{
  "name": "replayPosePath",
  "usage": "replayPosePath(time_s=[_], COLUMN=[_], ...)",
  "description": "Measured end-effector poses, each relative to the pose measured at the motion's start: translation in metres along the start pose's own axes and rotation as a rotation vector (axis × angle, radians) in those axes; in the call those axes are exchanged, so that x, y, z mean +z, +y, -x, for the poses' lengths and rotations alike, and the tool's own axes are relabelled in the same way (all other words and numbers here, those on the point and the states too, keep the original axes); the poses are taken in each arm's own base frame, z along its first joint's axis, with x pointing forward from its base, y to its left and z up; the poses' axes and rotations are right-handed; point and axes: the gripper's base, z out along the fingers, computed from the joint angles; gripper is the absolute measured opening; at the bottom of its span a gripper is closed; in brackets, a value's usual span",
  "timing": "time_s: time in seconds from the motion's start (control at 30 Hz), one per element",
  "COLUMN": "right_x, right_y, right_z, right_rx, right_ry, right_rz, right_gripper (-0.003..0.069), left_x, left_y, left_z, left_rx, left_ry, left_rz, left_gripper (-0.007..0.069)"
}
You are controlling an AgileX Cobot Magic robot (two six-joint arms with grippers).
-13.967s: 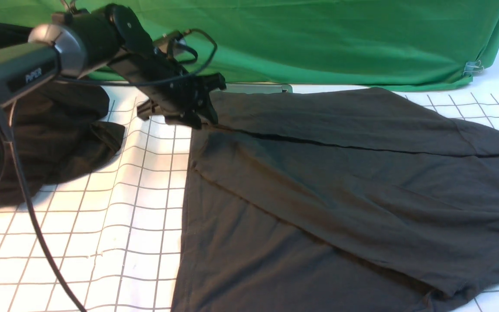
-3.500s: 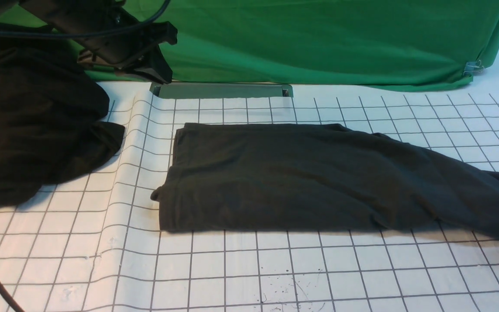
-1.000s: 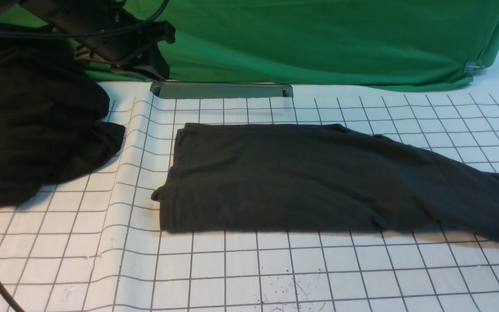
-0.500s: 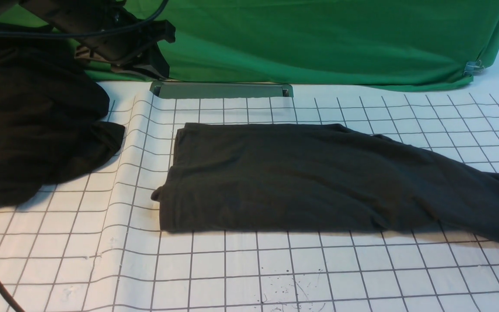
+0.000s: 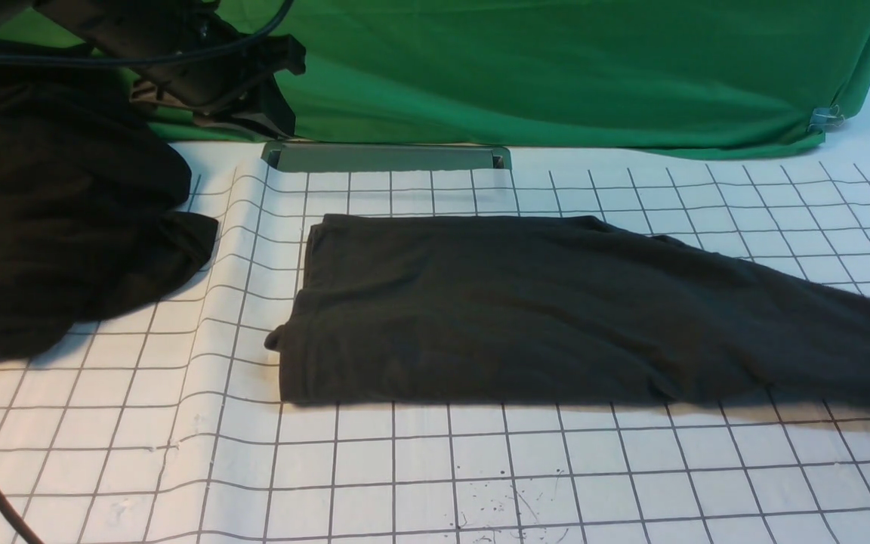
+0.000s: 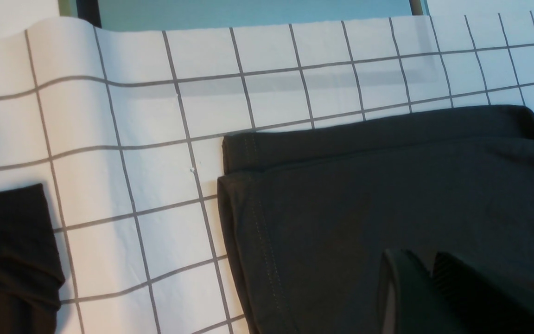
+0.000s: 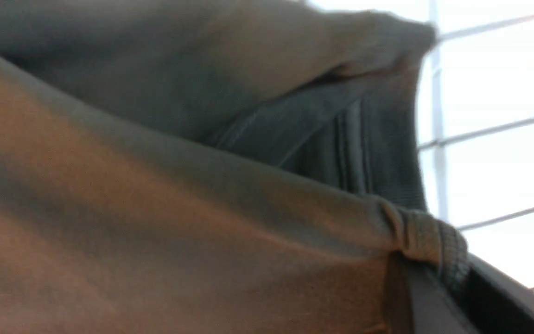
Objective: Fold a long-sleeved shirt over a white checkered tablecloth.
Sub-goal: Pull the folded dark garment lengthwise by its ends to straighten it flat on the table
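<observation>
One black heap (image 5: 57,227) at nine o'clock in the front view, one left gripper (image 5: 273,113) at eleven, one long-sleeved shirt (image 5: 526,310) from the centre out to three o'clock. One white checkered tablecloth (image 5: 480,468) lies under both cloths, and one green cloth (image 5: 556,68) hangs across twelve. The right gripper (image 7: 443,287) shows only in its own wrist view.

Fourteen seconds ago the shirt lay spread wide with the left arm over it; now it is folded into one long band. Against half a second ago, the band's three-o'clock end is smoother and drawn tauter. The heap and the left arm have not shifted in that half second.

The heap is deeper black, soft and shapeless. The left gripper hangs above the shirt's stitched corner, well clear of it; its fingers (image 6: 401,292) are drawn close together with nothing between them. The shirt is charcoal jersey with a double-stitched hem and a squared nine-o'clock edge, narrowing toward three. The tablecloth is thin white sheet, ruled in small squares and slightly rippled near the heap. The right gripper is clenched on the shirt's ribbed cuff (image 7: 434,241) — the knit bunches at the finger.
</observation>
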Motion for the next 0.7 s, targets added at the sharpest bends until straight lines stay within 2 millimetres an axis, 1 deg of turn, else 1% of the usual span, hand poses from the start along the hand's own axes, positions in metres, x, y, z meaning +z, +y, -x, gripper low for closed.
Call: replayPosePath(time_s=[0.1,0.17,0.23,0.3,0.37,0.4,0.47,0.5,0.53,0.63,0.7], right_x=[-0.011,-0.012,-0.006,0.004,0.02,0.022,0.042,0.048,0.056,0.065,0.062], right_y=[-0.001,-0.002,-0.002,-0.002,-0.001,-0.001,0.0,0.0,0.001,0.001,0.0], right_z=[0.006,0.01,0.015,0.017,0.021,0.021,0.024,0.024,0.023,0.022,0.023], right_rx=[0.002,0.002,0.001,-0.002,-0.006,-0.006,-0.011,-0.01,-0.007,-0.011,-0.018], right_ry=[-0.092,-0.134,-0.168,-0.181,-0.193,-0.194,-0.198,-0.198,-0.187,-0.169,-0.156], right_rz=[-0.012,-0.017,-0.021,-0.022,-0.022,-0.022,-0.021,-0.02,-0.019,-0.022,-0.033], right_gripper=[0.0051,0.0051,0.0055,0.0066,0.0093,0.0097,0.0165,0.0194,0.0239,0.0328,0.0382], left_x=[0.0,0.0,0.0,0.0,0.0,0.0,0.0,0.0,0.0,0.0,0.0], left_y=[0.0,0.0,0.0,0.0,0.0,0.0,0.0,0.0,0.0,0.0,0.0], left_z=[0.0,0.0,0.0,0.0,0.0,0.0,0.0,0.0,0.0,-0.001,-0.002], left_rx=[0.0,0.0,0.0,0.0,0.0,0.0,0.0,0.0,0.0,0.0,0.0], left_ry=[0.0,0.0,0.0,0.0,0.0,0.0,0.001,0.001,0.003,0.013,0.019], left_rz=[0.0,0.0,0.0,0.0,0.0,0.0,0.0,0.0,0.0,-0.002,-0.003], left_gripper=[0.0092,0.0092,0.0092,0.0092,0.0092,0.0092,0.0092,0.0092,0.0092,0.0092,0.0092])
